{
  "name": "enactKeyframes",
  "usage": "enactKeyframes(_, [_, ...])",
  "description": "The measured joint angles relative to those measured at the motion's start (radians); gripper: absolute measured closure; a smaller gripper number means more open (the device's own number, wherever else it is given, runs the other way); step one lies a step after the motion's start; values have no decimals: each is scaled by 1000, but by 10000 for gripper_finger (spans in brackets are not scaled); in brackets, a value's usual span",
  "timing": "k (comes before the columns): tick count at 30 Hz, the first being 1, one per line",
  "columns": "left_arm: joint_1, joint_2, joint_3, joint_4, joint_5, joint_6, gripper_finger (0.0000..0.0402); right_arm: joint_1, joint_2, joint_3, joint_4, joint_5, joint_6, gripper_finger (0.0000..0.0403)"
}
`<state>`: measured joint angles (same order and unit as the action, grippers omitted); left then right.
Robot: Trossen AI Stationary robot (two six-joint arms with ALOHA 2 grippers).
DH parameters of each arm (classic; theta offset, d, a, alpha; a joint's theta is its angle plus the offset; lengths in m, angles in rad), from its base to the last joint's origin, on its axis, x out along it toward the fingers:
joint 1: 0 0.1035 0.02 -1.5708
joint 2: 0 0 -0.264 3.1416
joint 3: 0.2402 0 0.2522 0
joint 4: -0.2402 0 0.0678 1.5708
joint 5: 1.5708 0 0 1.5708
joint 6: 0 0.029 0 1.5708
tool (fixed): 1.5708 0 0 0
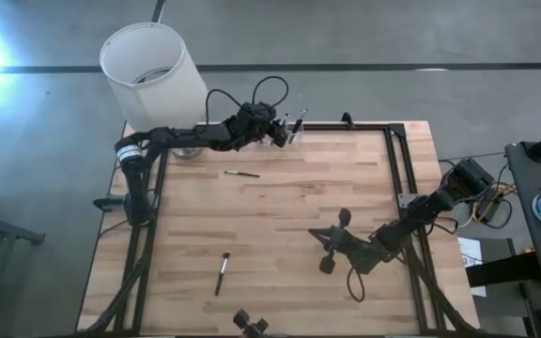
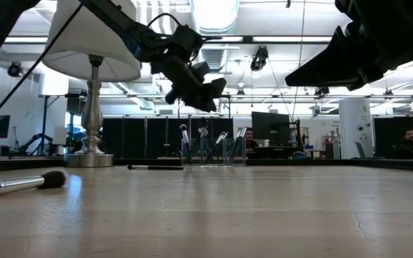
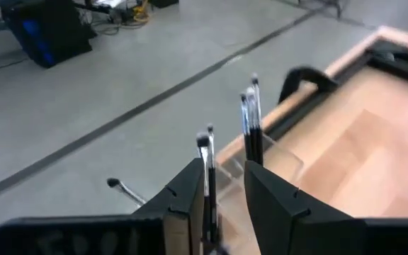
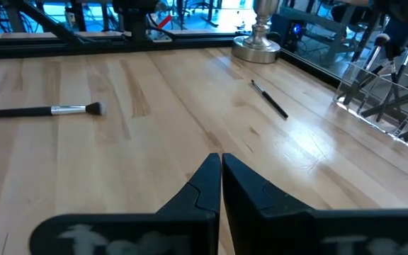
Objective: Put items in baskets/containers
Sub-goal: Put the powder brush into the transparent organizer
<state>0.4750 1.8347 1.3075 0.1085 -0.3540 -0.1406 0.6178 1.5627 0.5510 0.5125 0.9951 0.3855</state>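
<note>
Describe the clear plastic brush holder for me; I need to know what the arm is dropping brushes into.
The small clear plastic holder has side-by-side square compartments with see-through walls. It stands upright at the far edge of the light wooden table, near the silver lamp base but apart from it. Several thin dark-handled makeup brushes stand inside, some leaning, tips up. The left gripper hangs just above it, jaws open, nothing between them. Which compartments are full cannot be told.

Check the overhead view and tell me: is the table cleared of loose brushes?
No: two brushes lie flat on the table.
</note>
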Motion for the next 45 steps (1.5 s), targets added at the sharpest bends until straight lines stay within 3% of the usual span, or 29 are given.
enactKeyframes(8, [-93,-147,-2,-176,103,119,315,0,0,0,-8,0,0,394])
enactKeyframes(15, [-326,-366,-134,-351,45,136,384,-1,0,-1,-8,-5,9,394])
enactKeyframes(20, [-560,-502,-334,-400,-85,-15,399,-8,1,-1,-9,-85,6,394])
enactKeyframes(25, [-805,-586,-484,-505,-228,-273,401,-12,0,-1,-7,-114,8,394])
enactKeyframes(32, [-1068,-606,-624,-532,-262,-646,401,-19,0,-1,-2,-113,22,394])
enactKeyframes(38, [-1158,-547,-631,-535,-233,-848,385,-23,1,0,0,-113,23,394])
enactKeyframes(45, [-1162,-430,-531,-589,-142,-1004,313,-23,0,0,1,-113,28,394])
